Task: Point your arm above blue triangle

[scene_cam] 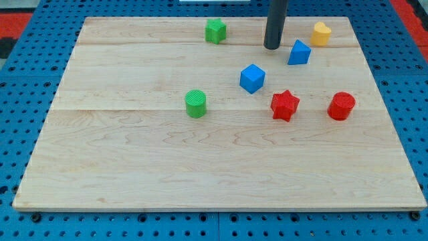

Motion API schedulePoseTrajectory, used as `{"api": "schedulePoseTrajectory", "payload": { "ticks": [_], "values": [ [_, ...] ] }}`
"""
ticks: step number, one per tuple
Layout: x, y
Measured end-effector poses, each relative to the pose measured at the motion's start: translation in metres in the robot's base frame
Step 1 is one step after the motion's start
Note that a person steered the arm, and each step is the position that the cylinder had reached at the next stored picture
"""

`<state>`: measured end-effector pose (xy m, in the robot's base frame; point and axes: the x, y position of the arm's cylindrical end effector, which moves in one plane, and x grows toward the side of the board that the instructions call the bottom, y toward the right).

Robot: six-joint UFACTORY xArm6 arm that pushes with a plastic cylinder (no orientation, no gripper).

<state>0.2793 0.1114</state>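
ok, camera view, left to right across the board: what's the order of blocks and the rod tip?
green cylinder → green star-like block → blue cube → my tip → red star → blue triangle → yellow block → red cylinder. The tip sits just to the view's left of the blue triangle.

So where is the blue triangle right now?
The blue triangle sits near the view's top right, just right of my tip, below-left of the yellow block and up-right of the blue cube.

Around the blue triangle (299, 52): my tip (271, 47) stands just to its left, the yellow block (321, 33) crowds its upper right, the blue cube (252, 78) sits lower-left; its right side lies open.
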Motion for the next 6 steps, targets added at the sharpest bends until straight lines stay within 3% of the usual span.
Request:
{"api": "schedulePoseTrajectory", "payload": {
  "ticks": [2,3,5,6],
  "values": [
    [-0.014,-0.021],
    [0.001,-0.017],
    [-0.006,0.059],
    [0.011,0.087]
  ]
}}
